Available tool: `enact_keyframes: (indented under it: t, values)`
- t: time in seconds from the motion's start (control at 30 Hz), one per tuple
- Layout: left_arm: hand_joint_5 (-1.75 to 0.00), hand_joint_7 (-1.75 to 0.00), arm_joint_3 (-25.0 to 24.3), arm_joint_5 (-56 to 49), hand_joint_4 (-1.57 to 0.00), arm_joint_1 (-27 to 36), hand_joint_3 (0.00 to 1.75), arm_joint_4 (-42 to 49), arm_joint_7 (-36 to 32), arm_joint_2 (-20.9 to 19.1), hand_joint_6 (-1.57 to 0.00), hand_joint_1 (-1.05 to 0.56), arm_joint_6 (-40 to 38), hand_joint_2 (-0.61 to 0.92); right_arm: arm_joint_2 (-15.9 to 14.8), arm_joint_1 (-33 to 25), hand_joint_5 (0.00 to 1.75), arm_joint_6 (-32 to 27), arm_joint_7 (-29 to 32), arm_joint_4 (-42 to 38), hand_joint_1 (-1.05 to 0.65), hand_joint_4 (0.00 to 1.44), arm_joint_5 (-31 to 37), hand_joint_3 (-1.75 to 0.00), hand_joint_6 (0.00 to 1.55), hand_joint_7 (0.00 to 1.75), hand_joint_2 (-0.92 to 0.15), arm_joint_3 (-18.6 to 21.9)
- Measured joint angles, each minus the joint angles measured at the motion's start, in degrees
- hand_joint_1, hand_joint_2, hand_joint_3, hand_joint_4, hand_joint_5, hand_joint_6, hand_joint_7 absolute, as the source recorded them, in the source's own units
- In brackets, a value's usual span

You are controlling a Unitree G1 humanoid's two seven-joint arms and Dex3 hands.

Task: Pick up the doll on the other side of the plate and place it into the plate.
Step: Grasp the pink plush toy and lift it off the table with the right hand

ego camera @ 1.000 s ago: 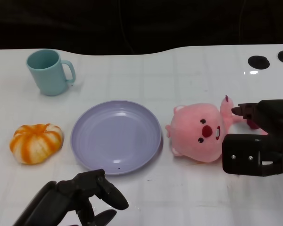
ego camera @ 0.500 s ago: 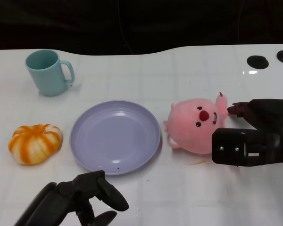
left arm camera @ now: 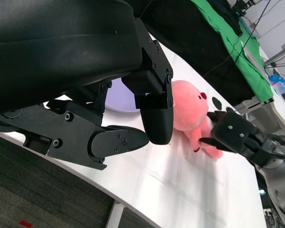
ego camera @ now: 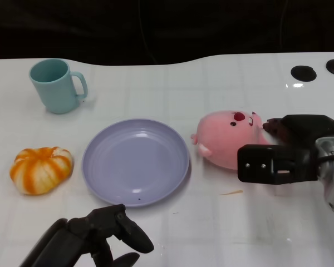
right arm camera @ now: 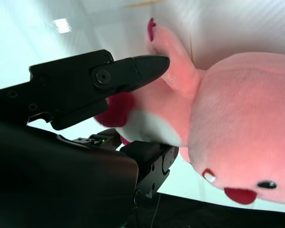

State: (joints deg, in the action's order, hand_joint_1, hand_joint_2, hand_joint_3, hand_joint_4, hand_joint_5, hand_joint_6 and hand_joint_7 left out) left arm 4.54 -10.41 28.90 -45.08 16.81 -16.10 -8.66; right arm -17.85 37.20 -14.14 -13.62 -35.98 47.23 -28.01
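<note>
pink doll (ego camera: 225,141) tipped face-up, head toward plate (ego camera: 135,161), right hand (ego camera: 284,150) gripping

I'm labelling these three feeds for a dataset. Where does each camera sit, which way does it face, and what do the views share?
Head view: high on the robot, looking down at the table, plate, mug and pumpkin; both hands show.
Left wrist view: behind the left hand, looking across the table edge toward the pink doll.
Right wrist view: behind the right hand, close on the doll it grips.
Shared: all three show the doll; head and left wrist views also show the plate and right hand.
</note>
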Motion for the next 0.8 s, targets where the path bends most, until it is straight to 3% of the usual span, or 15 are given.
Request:
enact_keyframes:
  t: [0.3, 0.47, 0.53, 0.57, 0.63, 0.67, 0.73, 0.8]
  values:
    - [-1.68, -1.08, 0.33, -0.29, -0.66, 0.41, 0.47, -0.91, 0.0, 0.07, -0.63, -0.23, -0.23, 0.89, 3.91, 6.68, 0.26, 4.14, 10.35, -16.07, -0.61, 0.48, 1.31, -0.07, 0.72, 0.08, -0.92, -4.92]
    - [-1.69, -1.08, 0.59, -0.39, -0.66, 0.44, 0.48, -1.11, 0.0, 0.07, -0.63, -0.23, -0.44, 0.88, 4.13, 8.39, 0.35, 8.39, 17.51, -21.33, -0.39, 0.82, 2.67, -0.01, 1.06, 0.13, -0.91, -7.84]
    - [-1.69, -1.08, 0.8, -0.49, -0.65, 0.43, 0.48, -1.39, 0.0, 0.06, -0.63, -0.24, -0.88, 0.88, 3.79, 8.69, 0.54, 10.17, 19.52, -22.12, -0.37, 0.87, 3.33, -0.02, 1.13, 0.07, -0.92, -8.96]
    - [-1.69, -1.08, 0.92, -0.54, -0.65, 0.43, 0.48, -1.55, 0.0, 0.06, -0.63, -0.24, -1.17, 0.88, 3.64, 8.84, 0.85, 10.8, 20.28, -22.42, -0.36, 0.84, 3.54, -0.05, 1.12, 0.03, -0.92, -9.34]
    - [-1.68, -1.08, 1.01, -0.63, -0.65, 0.42, 0.48, -1.94, 0.0, 0.03, -0.63, -0.24, -1.38, 0.88, 3.5, 9.12, 1.27, 11.39, 21.45, -22.95, -0.35, 0.8, 3.97, -0.12, 1.1, 0.01, -0.92, -10.12]
    - [-1.68, -1.08, 1.05, -0.63, -0.65, 0.4, 0.49, -2.01, 0.0, 0.03, -0.63, -0.23, -1.38, 0.88, 3.52, 9.3, 1.35, 11.4, 21.95, -23.22, -0.35, 0.79, 4.26, -0.17, 1.1, 0.0, -0.92, -10.61]
    - [-1.68, -1.09, 1.08, -0.63, -0.65, 0.38, 0.49, -2.01, 0.0, 0.02, -0.63, -0.23, -1.38, 0.88, 3.74, 9.6, 1.24, 11.12, 22.31, -23.81, -0.37, 0.82, 4.55, -0.28, 1.06, 0.0, -0.92, -10.93]
    - [-1.68, -1.09, 1.09, -0.63, -0.65, 0.28, 0.49, -2.01, 0.0, 0.02, -0.63, -0.24, -1.38, 0.88, 4.08, 9.61, 1.23, 10.43, 22.32, -24.04, -0.36, 0.82, 4.42, -0.29, 1.03, 0.0, -0.92, -10.84]
